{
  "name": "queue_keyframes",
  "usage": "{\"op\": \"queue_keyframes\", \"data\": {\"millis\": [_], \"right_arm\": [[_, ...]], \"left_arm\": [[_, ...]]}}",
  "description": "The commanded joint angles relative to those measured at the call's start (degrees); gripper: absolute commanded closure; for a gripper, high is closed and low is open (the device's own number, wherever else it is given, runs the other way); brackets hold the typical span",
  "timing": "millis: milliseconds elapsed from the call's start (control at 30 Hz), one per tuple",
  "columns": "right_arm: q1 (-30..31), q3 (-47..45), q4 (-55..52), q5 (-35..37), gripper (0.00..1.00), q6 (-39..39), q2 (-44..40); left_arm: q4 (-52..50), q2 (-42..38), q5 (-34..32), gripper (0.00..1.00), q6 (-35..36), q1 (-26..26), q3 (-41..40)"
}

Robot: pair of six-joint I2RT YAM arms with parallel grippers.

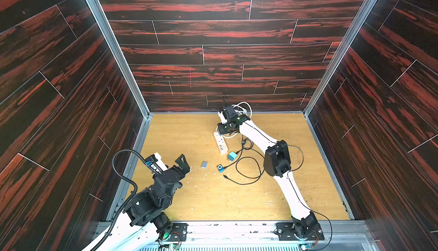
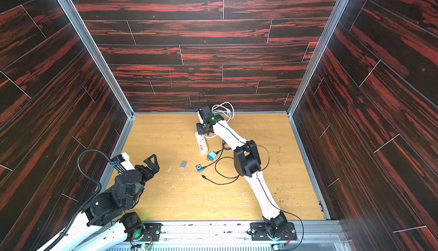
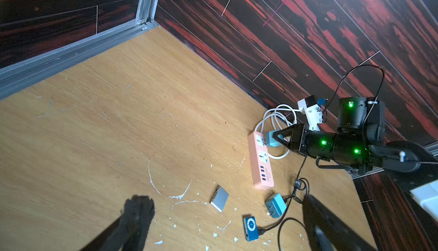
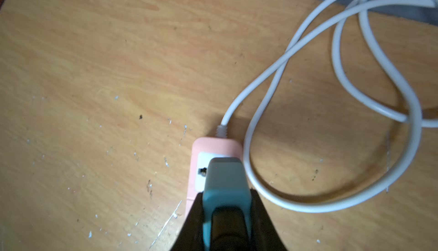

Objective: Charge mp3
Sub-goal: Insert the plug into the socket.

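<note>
A small grey flat block (image 1: 204, 164) is lying on the scuffed wooden tabletop (image 1: 189, 204), with nothing touching it. White flecks and scratch marks (image 3: 176, 197) are spreading over the boards just beside the block. Dark red-streaked wall panels (image 1: 213, 31) are enclosing the tabletop on three sides, well apart from the block. Aluminium posts (image 1: 113, 48) are standing in the corners behind it. A thin pink line (image 1: 190, 79) is showing on the panel beyond the block.
</note>
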Motion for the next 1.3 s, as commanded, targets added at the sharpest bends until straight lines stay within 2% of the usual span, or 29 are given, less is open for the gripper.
{"op": "queue_keyframes", "data": {"millis": [0, 200, 500, 1267], "right_arm": [[0.68, 3.23, -1.54, 2.30, 1.00, -0.84, 3.26], [0.97, 8.90, -5.68, 3.56, 1.00, -0.87, 6.65], [1.14, 8.96, -8.21, 5.74, 1.00, -0.89, 6.99], [2.50, 10.35, -13.53, 5.06, 1.00, -1.91, 9.99]], "left_arm": [[-0.82, -0.44, -1.66, 0.00, 1.32, 0.32, -0.79], [-0.73, -0.54, -1.32, 0.00, 1.25, 0.43, -1.26], [-1.16, -1.56, -1.22, 0.00, 1.33, 0.52, -1.60], [-1.38, -2.00, 0.06, 0.00, 1.10, 0.79, -2.06]]}}
